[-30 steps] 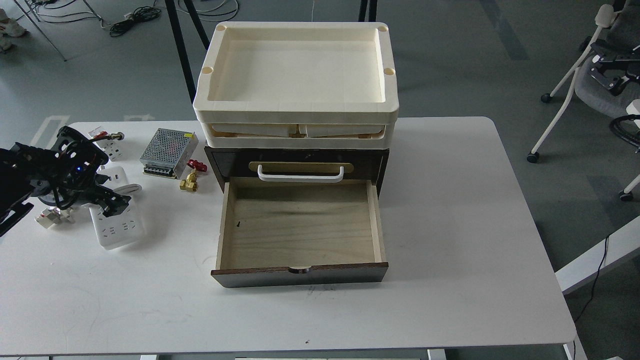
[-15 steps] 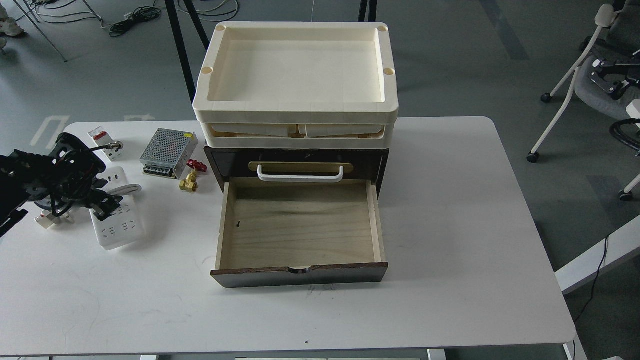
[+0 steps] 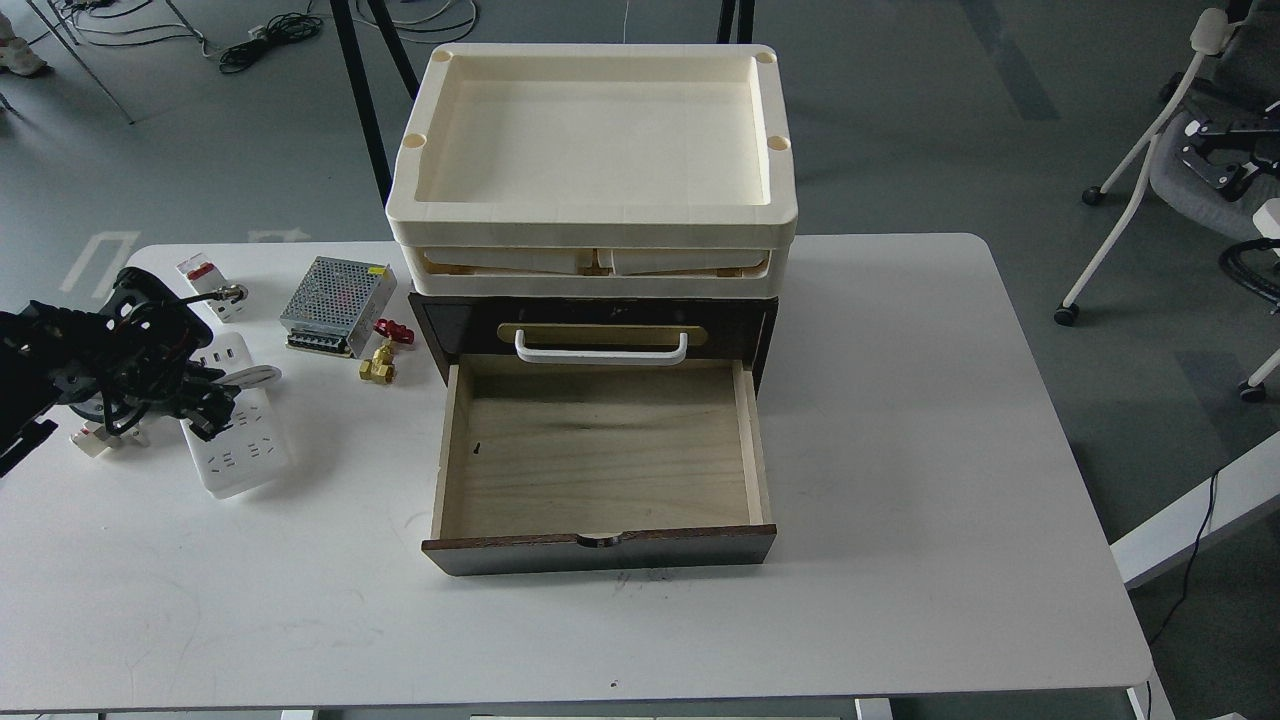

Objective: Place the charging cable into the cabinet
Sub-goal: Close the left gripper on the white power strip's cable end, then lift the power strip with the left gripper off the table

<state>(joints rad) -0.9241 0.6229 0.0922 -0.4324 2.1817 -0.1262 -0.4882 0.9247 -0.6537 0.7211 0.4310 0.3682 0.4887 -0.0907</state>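
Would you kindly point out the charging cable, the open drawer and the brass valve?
charging cable (image 3: 238, 455): head view, socket face of the strip.
open drawer (image 3: 600, 550): head view, dark front panel.
brass valve (image 3: 378, 366): head view, brass body.

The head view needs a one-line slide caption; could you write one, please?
Left gripper over the charging cable, beside the cabinet with its drawer open.

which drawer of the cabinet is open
The lower drawer, pulled out toward the camera with its bare pale wood floor showing. The upper drawer, the one with the white handle, is closed.
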